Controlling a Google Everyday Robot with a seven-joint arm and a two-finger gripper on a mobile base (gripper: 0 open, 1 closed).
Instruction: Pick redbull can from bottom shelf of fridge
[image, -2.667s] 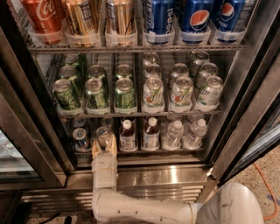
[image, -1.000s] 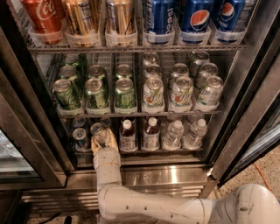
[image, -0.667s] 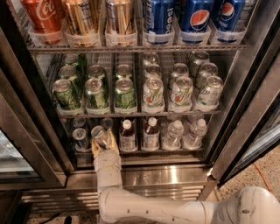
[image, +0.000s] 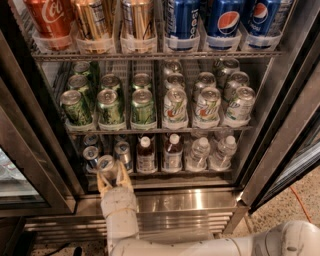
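Redbull can (image: 106, 163) at btm shelf (image: 200, 174) front-left, pincer (image: 111, 173) gripping it, fridge (image: 278, 125) open

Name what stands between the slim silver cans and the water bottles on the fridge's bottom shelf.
Two white-capped juice bottles, side by side, in the camera view. The pincer is at the front of the silver cans.
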